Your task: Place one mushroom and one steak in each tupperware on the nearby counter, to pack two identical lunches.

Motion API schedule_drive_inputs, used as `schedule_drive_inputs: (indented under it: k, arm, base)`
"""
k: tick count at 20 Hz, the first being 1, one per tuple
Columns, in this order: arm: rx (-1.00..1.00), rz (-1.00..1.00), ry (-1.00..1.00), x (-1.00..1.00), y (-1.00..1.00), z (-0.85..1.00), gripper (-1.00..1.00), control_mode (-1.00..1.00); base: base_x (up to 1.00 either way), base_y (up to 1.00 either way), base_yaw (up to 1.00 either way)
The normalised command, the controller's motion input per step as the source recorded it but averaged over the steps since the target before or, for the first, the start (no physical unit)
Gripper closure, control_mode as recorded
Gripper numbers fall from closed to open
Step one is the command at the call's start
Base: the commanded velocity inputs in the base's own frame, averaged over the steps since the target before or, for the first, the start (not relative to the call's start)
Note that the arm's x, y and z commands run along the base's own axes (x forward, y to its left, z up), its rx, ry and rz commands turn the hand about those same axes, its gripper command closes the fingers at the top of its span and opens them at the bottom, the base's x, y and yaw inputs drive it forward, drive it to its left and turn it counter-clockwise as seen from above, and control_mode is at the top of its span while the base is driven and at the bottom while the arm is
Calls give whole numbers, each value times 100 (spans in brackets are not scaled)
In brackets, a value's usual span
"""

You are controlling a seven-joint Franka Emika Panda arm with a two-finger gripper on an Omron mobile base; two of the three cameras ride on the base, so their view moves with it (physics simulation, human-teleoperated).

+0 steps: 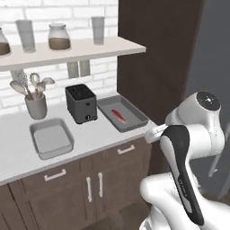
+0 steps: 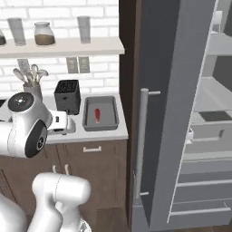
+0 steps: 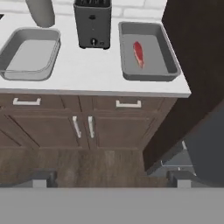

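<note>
The white robot arm [image 1: 188, 148] with dark joints rises nearest the lens, its two-finger claw [image 3: 109, 177] spread wide with nothing between the dark fingertips [image 3: 43, 176], hanging out in front of the dark brown wooden cabinets [image 3: 83, 124] and above the floor, well apart from the long light-grey counter [image 3: 94, 76]. On that counter, from the left: a grey cup of wooden and metal kitchen utensils [image 1: 35, 101] stands against the white brick wall; in front of it lies a shallow rectangular light-grey tupperware tray [image 1: 51, 137], holding nothing; next comes a black toaster-like box [image 1: 81, 103] with slots on top; just beside it, at the counter's right end, sits a second grey rectangular tupperware tray [image 1: 122, 112] with a flat red-pink raw steak [image 1: 118, 115] lying lengthwise in its middle. Above the counter a pale wall shelf [image 1: 67, 50] carries glass jars and tumblers. To the right stands a tall dark brown panel [image 2: 129, 68], then a grey fridge door [image 2: 181, 90] swung open with a long vertical bar handle [image 2: 142, 145].
</note>
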Motion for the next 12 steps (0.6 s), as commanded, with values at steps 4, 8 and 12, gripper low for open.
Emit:
schedule_drive_inputs:
  k: [4, 8, 12]
  arm:
    - [0, 0, 0, 0, 0, 0, -100, 100]
    - [0, 0, 0, 0, 0, 0, -100, 100]
    - [0, 0, 0, 0, 0, 0, -100, 100]
  base:
    - [-94, -49, -33]
    - [-51, -34, -47]
    - [-30, -28, -53]
